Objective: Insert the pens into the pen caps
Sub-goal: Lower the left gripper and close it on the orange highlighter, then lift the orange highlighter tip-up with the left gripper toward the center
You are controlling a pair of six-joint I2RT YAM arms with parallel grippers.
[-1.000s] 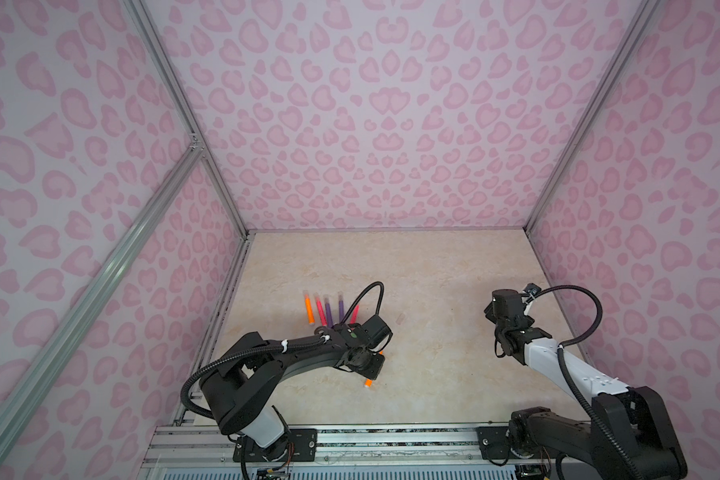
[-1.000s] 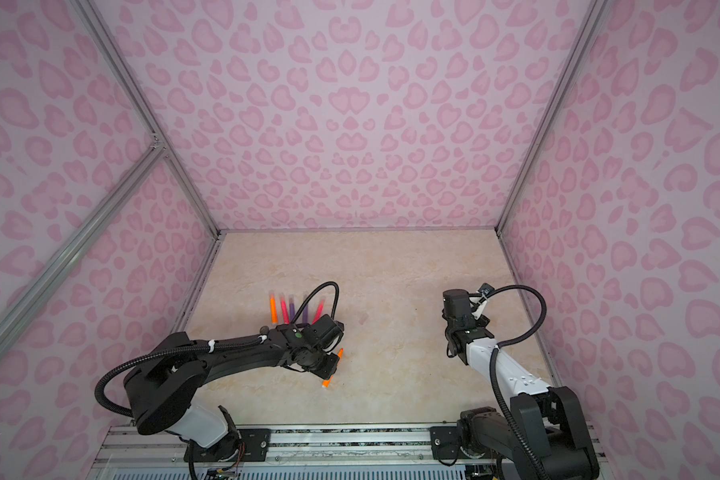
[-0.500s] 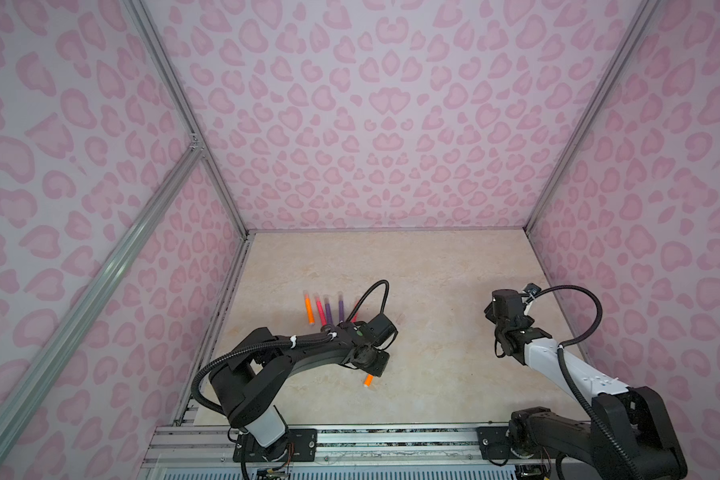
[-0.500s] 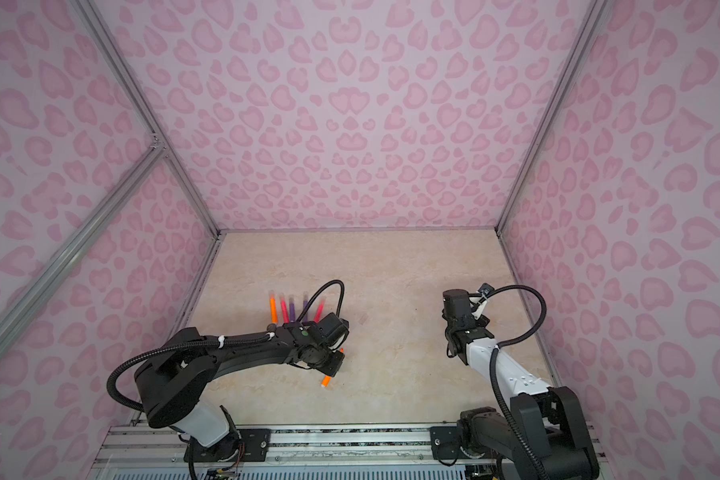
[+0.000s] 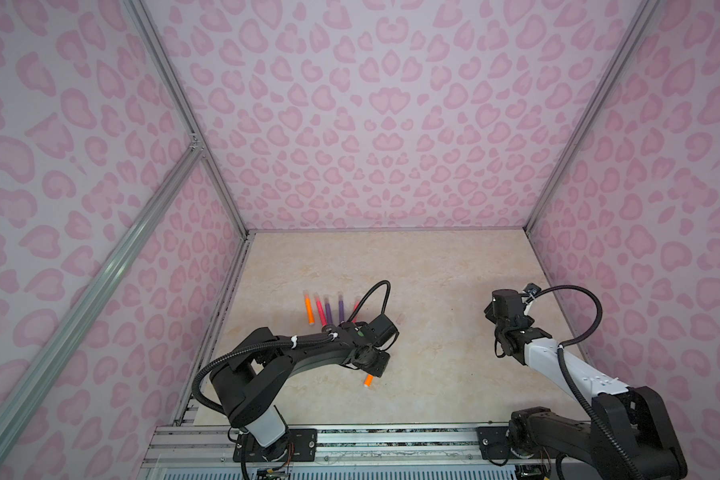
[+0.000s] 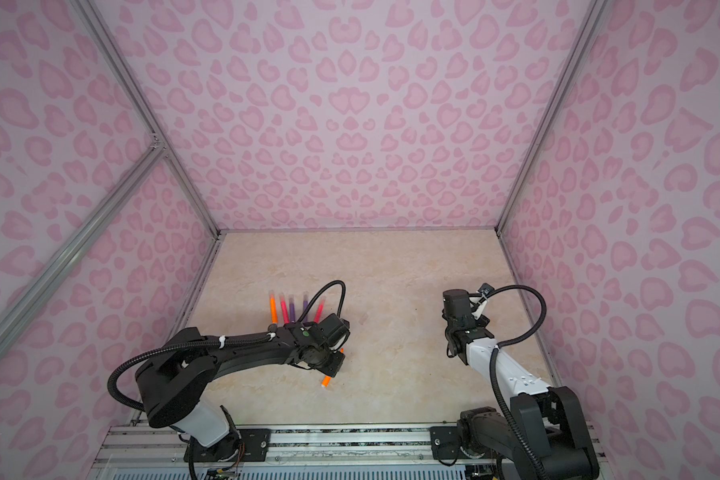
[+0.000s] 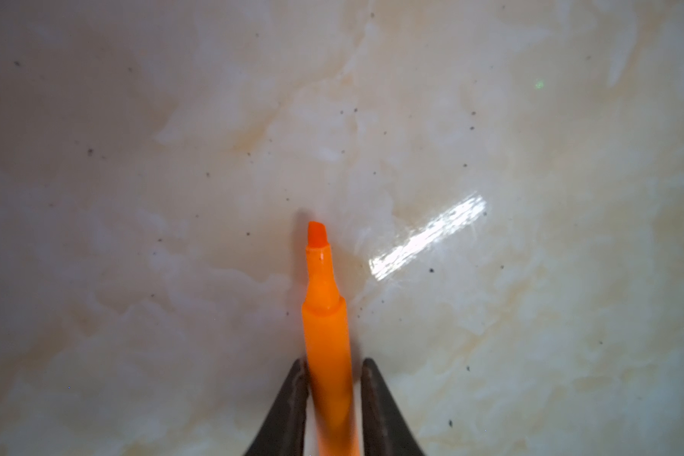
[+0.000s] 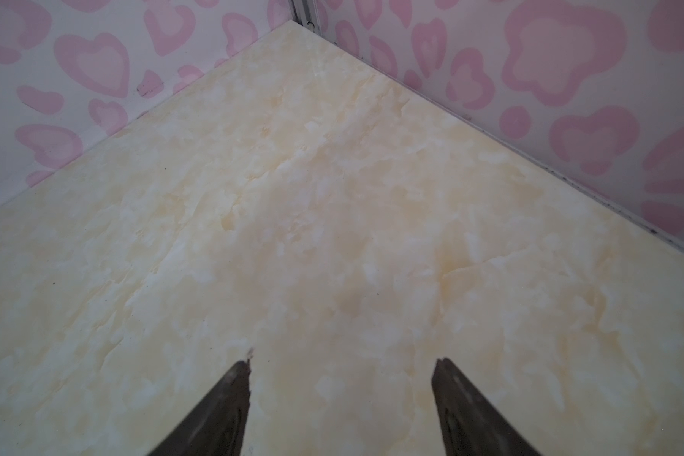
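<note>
left tool point(image 7: 331, 365) closing around orange pen point(image 7: 324, 316) by barrel; likely light, stiff, slippery; keep off tip; right tool point(image 8: 342, 361) spread, empty

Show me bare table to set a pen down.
Free: far strip of table behind the pen row; the middle between left gripper and open right gripper; the far right corner. Crowded: around the pen row and the near orange pen.

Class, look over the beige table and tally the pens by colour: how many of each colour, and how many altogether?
orange pens: 2
pink pens: 2
purple pens: 2
Total: 6 pens
</note>
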